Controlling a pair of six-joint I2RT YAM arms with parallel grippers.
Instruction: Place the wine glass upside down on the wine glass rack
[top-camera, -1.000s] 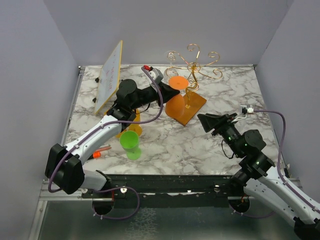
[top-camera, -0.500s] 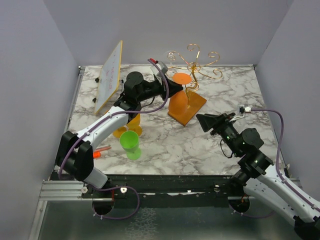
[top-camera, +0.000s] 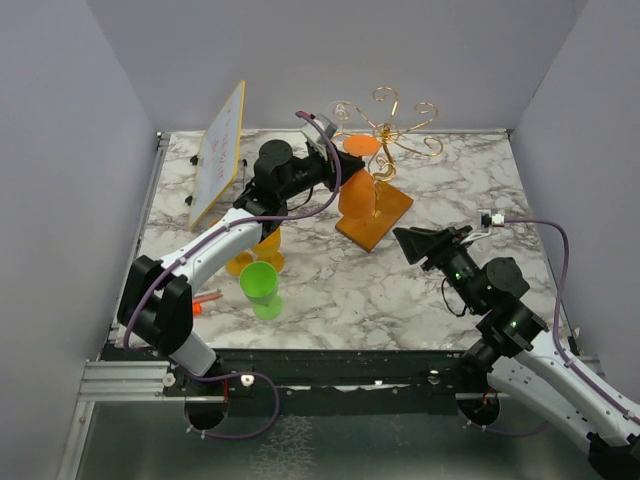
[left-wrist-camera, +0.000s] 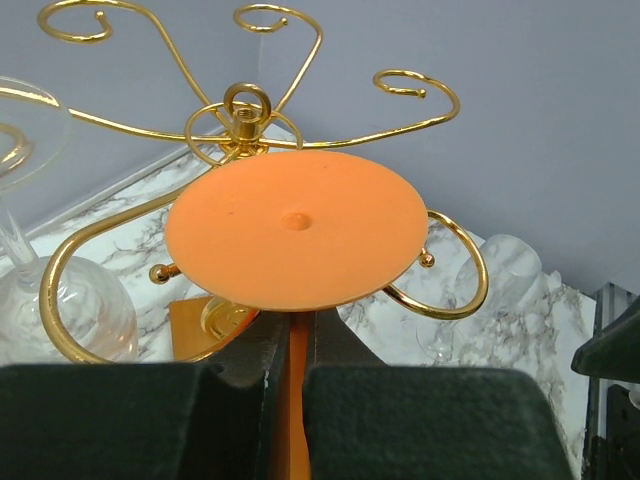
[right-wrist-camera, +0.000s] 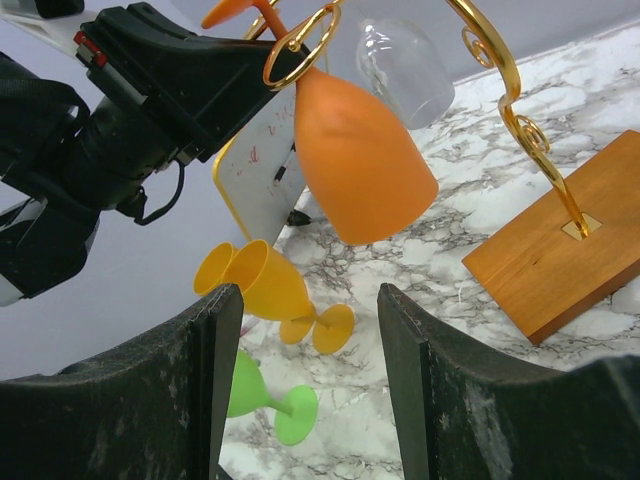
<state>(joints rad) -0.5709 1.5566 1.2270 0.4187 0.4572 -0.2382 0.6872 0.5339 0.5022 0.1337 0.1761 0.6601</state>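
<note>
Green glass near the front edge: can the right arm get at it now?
Probably yes. The right gripper is open and empty, only bare marble lies between it and the green glass, and the left gripper is off at the rack holding the orange glass.

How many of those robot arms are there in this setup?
2. The left arm reaches to the gold rack, left gripper shut on the orange glass. The right arm sits near right, right gripper open.

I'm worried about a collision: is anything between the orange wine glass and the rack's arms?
Nothing visible does. The orange wine glass, inverted in the left gripper, is at a curl of the wine glass rack. A clear glass hangs close beside it.
</note>
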